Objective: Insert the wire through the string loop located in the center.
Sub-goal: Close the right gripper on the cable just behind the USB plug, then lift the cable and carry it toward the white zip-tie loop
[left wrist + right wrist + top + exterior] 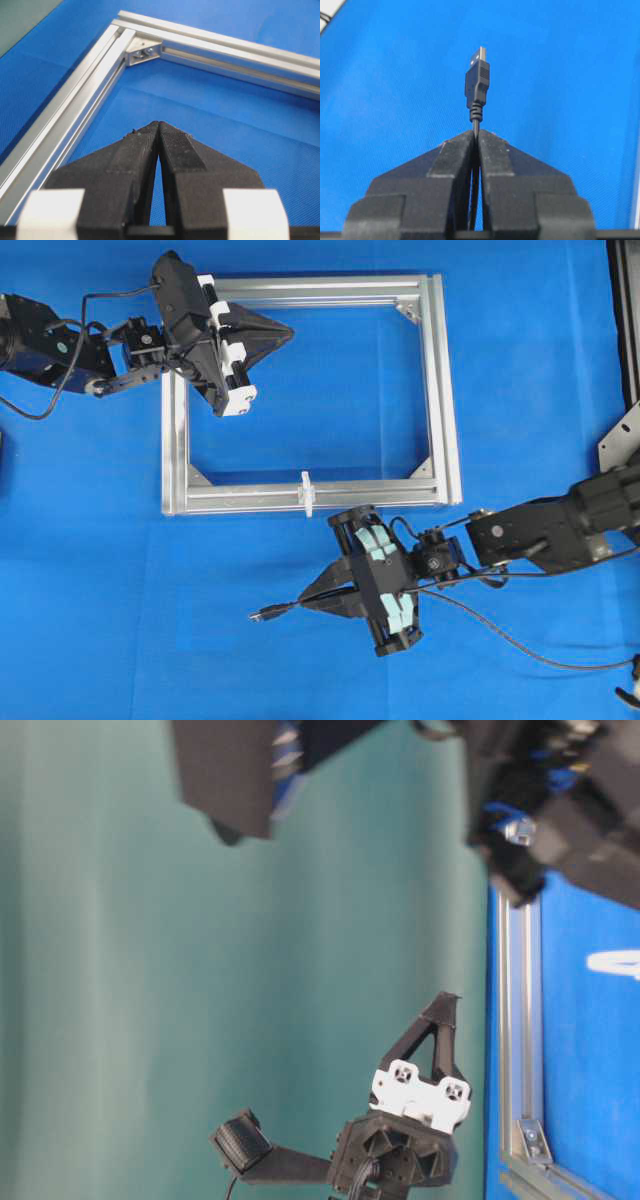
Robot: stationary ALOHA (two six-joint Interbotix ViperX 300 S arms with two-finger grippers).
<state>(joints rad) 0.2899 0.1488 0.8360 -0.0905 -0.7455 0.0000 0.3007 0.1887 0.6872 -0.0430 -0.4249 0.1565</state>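
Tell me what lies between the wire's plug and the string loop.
Only bare blue cloth, as the overhead view shows: the plug held out by the right gripper sits below-left of the string loop.

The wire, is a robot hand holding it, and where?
Yes. The right gripper pinches the wire between its fingers, on the thin cable just behind the plug. The left gripper is shut on nothing.

wire (pixel 520 645) tail cut off at right edge
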